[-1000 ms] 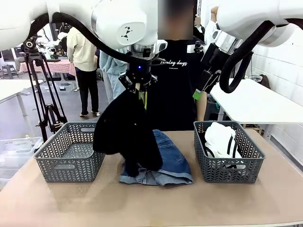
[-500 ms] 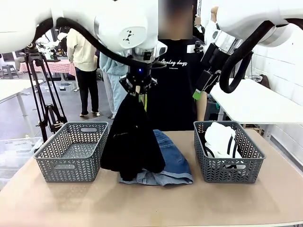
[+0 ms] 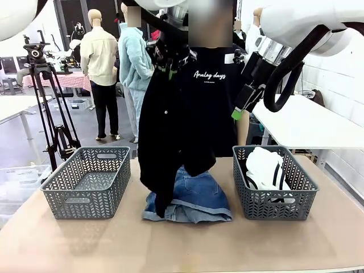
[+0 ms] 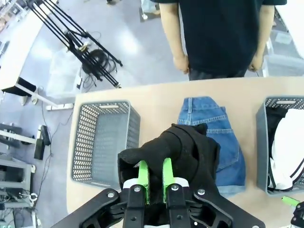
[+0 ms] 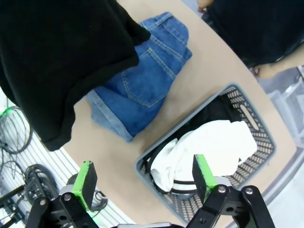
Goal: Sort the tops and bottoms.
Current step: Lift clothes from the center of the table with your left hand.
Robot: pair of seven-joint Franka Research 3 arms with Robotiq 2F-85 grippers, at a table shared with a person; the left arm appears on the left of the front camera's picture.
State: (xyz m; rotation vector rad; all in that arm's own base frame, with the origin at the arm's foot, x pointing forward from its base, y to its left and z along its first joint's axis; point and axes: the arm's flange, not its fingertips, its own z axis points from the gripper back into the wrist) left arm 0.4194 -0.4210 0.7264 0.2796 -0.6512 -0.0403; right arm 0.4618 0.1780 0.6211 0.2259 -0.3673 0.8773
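Front view: the left gripper [image 3: 169,62] has risen to top centre, hoisting the black top [image 3: 176,131] nearly off the denim bottoms [image 3: 196,199] at lower centre. Left wrist view: its jaws stay pinched on that fabric. Carrying it to the grey basket [image 4: 102,142] at left looks next. Right wrist view: the right gripper [image 5: 144,178] hangs wide open, empty.

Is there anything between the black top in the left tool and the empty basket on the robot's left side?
Nothing visible stands between them. The black top hangs from the left tool over the denim shorts, beside the empty basket. Its lower end seems to hang below the basket's rim and may catch there.
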